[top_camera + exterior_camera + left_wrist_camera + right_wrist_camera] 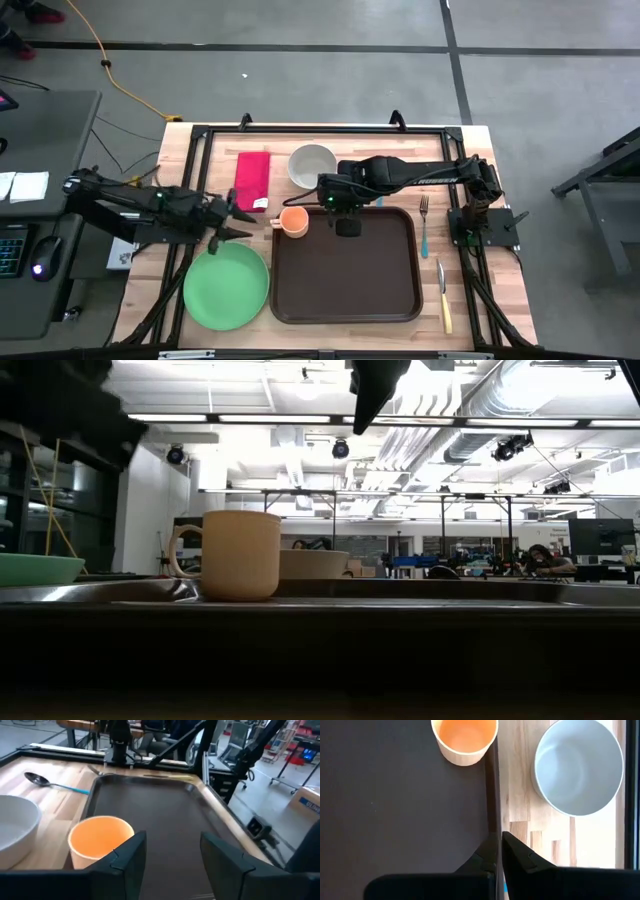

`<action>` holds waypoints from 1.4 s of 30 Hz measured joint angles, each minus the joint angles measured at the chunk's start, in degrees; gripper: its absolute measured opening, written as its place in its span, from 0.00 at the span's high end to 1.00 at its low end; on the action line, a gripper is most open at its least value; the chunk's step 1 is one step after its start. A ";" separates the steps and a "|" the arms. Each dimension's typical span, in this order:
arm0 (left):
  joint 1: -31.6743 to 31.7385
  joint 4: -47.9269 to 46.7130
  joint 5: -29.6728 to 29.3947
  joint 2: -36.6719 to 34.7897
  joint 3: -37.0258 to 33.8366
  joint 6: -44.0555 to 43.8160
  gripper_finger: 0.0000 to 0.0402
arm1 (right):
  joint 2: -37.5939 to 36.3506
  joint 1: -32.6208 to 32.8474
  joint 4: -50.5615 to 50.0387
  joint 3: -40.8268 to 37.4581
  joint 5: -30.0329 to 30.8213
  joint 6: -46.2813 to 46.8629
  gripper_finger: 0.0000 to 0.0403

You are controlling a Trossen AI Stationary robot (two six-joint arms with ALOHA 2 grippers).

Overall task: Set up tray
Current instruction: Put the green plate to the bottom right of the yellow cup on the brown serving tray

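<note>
1. The tray [380,290] is laid at the table's front centre, just beside the green plate [227,287]; the orange cup [294,221] is set in its far-left corner.
2. The left gripper [240,222] is held open near the cup, empty.
3. The right gripper [347,226] is kept closed, empty, above the tray's far rim.
4. Most of the tray floor is left bare.

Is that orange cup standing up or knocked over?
Standing up. The orange cup shows its open, empty mouth from above, and its handle sits sideways in the low view.
</note>
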 joint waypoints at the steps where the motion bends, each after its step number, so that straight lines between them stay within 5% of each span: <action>1: 0.00 -3.72 -0.15 -1.06 1.93 -0.28 0.46 | 0.00 -0.13 0.04 0.00 -0.02 -0.36 1.00; 7: 0.00 -21.40 -2.50 -0.86 13.69 -1.03 0.46 | 0.00 -0.81 0.34 0.00 0.17 -1.96 1.00; 15: 0.00 -29.28 -3.28 5.58 22.60 -1.16 0.46 | 0.00 -0.86 1.07 0.00 0.19 -2.29 1.00; 30: 0.00 -32.63 10.22 15.11 24.36 -8.99 0.46 | 0.00 -0.86 1.21 0.00 0.20 0.89 1.00; 42: 0.00 -38.28 19.71 16.59 24.36 -1.15 0.46 | 0.00 -0.86 1.20 0.00 0.22 3.56 1.00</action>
